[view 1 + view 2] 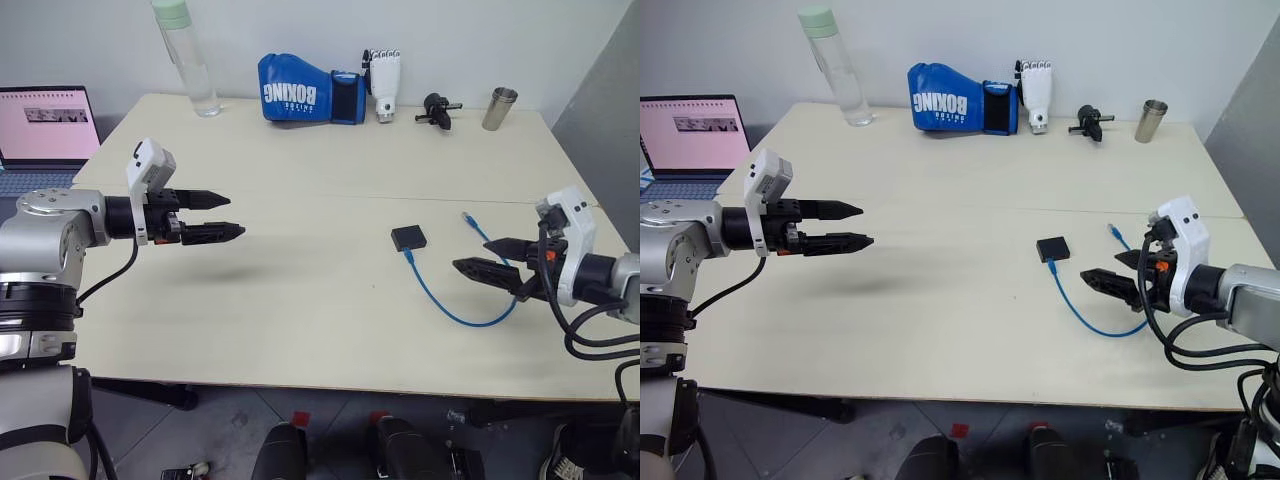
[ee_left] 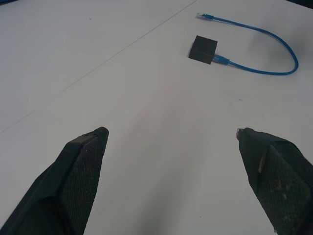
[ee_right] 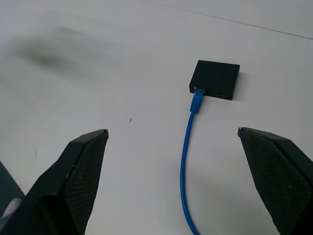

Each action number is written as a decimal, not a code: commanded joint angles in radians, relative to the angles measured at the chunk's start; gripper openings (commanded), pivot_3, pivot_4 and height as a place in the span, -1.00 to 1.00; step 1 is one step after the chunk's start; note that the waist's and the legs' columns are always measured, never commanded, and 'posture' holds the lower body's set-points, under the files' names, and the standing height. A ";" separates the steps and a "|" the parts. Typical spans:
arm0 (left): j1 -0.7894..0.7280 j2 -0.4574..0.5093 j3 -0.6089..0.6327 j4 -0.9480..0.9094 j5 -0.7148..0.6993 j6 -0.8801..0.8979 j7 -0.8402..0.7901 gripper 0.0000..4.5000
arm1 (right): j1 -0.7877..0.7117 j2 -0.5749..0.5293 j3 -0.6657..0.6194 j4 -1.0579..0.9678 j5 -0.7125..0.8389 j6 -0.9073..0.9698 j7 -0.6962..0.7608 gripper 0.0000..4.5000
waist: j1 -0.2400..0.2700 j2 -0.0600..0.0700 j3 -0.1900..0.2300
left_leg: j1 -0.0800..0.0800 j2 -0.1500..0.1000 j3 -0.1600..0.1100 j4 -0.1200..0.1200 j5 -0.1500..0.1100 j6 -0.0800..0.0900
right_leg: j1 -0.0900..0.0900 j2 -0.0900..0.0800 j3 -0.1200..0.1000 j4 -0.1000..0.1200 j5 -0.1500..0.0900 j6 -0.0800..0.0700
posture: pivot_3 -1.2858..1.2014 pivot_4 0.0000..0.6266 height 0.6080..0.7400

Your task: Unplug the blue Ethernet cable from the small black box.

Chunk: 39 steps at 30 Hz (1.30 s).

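The small black box [image 1: 408,237] lies flat on the pale table, right of centre. One end of the blue Ethernet cable [image 1: 450,305] is plugged into the box's near side [image 3: 197,95]; the cord loops toward the table's front and curves back to a free plug [image 1: 467,217] right of the box. My right gripper [image 1: 485,256] hovers open over the cable loop, right of the box, pointing left at it. My left gripper [image 1: 233,216] hangs open above the table's left half, far from the box. Both hold nothing.
Along the far edge stand a clear bottle [image 1: 190,60], a blue boxing glove [image 1: 305,90], a white robotic hand [image 1: 384,82], a black knobbed gadget [image 1: 437,108] and a steel cup [image 1: 500,108]. A laptop [image 1: 45,130] sits off the table's left side.
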 commanded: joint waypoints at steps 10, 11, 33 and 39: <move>-0.023 0.018 0.020 -0.018 0.001 -0.002 -0.017 0.99 | -0.021 0.016 -0.012 -0.006 0.051 0.008 -0.080 1.00 | 0.000 0.000 0.000 | 0.000 0.000 0.000 0.000 0.000 0.000 | 0.000 0.000 0.000 0.000 0.000 0.000 | 0.03 -0.52 1.00; -0.024 0.019 0.020 -0.018 0.000 -0.001 -0.020 0.99 | -0.021 0.018 -0.013 -0.005 0.053 0.008 -0.086 1.00 | 0.000 0.000 0.000 | 0.000 0.000 0.000 0.000 0.000 0.000 | 0.000 0.000 0.000 0.000 0.000 0.000 | 0.03 -0.52 1.00; 0.055 -0.047 -0.031 -0.241 0.003 -0.088 -0.055 0.99 | 0.029 0.421 0.287 0.002 -0.243 -0.204 -0.459 1.00 | 0.000 0.000 0.000 | -0.001 0.001 0.000 0.001 0.000 0.000 | -0.001 0.001 0.001 0.001 0.000 0.000 | 0.03 -0.52 1.00; 0.095 -0.078 -0.039 -0.305 -0.002 -0.086 -0.017 0.99 | 0.050 0.478 0.402 0.182 -0.419 -0.444 -0.485 1.00 | -0.002 0.000 0.000 | -0.001 0.001 0.001 0.001 0.000 0.000 | -0.001 0.001 0.001 0.001 0.000 0.000 | 0.03 -0.52 1.00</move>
